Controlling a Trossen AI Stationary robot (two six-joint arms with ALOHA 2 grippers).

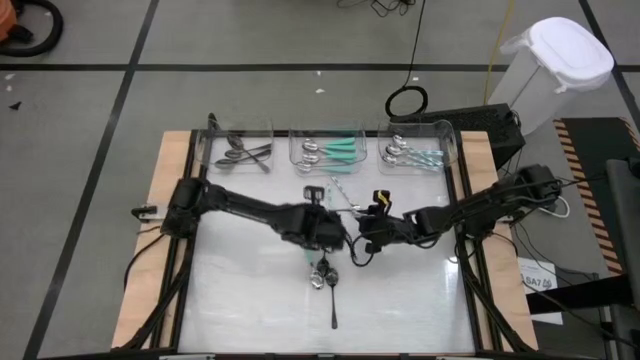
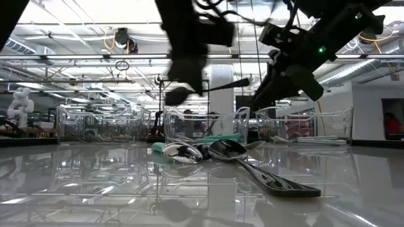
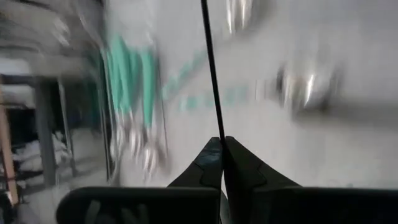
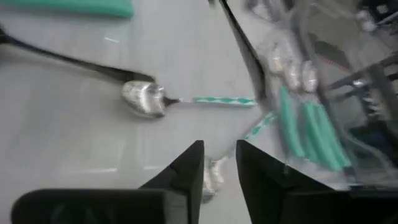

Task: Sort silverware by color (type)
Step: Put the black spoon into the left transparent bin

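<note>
Silverware is split between three clear bins along the top of the high view and a few loose pieces mid-table: dark spoons (image 1: 243,154) in the left bin (image 1: 212,140), teal-handled pieces (image 1: 335,151) in the middle bin (image 1: 298,135), pale-blue-handled ones (image 1: 410,155) in the right bin (image 1: 447,135). Loose items remain at centre frame: a dark spoon (image 1: 332,295) lying lower centre with a shiny bowl and a teal handle just beside it, and a patterned-handled spoon (image 4: 186,101) that shows in the right wrist view. The left gripper (image 3: 221,163) sits just left of centre in the high view, its jaws pressed together on a thin dark utensil handle (image 3: 210,68) that stands up out of them; the low view shows that dark spoon (image 2: 201,89) lifted clear of the table. The right gripper (image 4: 219,163) is just right of centre, close to the left one, jaws a little apart with nothing between them, above a small shiny piece on the table. The step in hand looks like carrying the dark spoon to the left bin. To do it well, keep the pinch firm (the handle is slim and could pivot), lift high enough to clear the bin wall, and travel to the upper left without sweeping across the neighbouring arm. Release only when the bowl is over the other dark spoons, low enough that it will not bounce out.
</note>
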